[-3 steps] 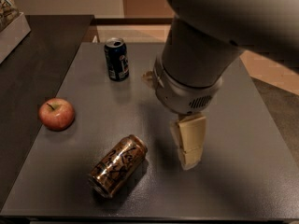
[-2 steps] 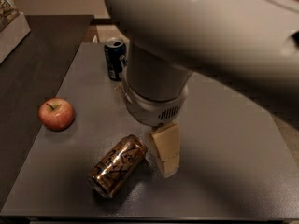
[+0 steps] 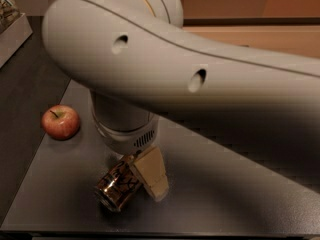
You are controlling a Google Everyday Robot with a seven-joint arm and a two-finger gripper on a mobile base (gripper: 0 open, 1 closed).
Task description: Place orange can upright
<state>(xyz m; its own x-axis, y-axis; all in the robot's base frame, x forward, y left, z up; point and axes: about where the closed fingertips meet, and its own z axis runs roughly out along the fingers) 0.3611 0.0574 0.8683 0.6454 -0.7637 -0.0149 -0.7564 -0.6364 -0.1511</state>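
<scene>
The orange can point(image 3: 116, 187), shiny brownish-orange with dark markings, lies on its side on the grey table point(image 3: 225, 194) near the front edge. My gripper point(image 3: 142, 176) hangs from the big white arm directly over the can's far right end. One cream finger point(image 3: 151, 176) lies along the can's right side, touching or nearly touching it. The other finger is hidden behind the wrist. The arm covers the can's upper end.
A red apple point(image 3: 60, 122) sits on the table's left side, apart from the can. The white arm point(image 3: 175, 74) fills the upper and right view and hides the back of the table. A pale box point(image 3: 12, 24) stands at the far left.
The arm has swung left and down, bringing the gripper from the can's right side to right over it. The blue can at the back is now hidden by the arm.
</scene>
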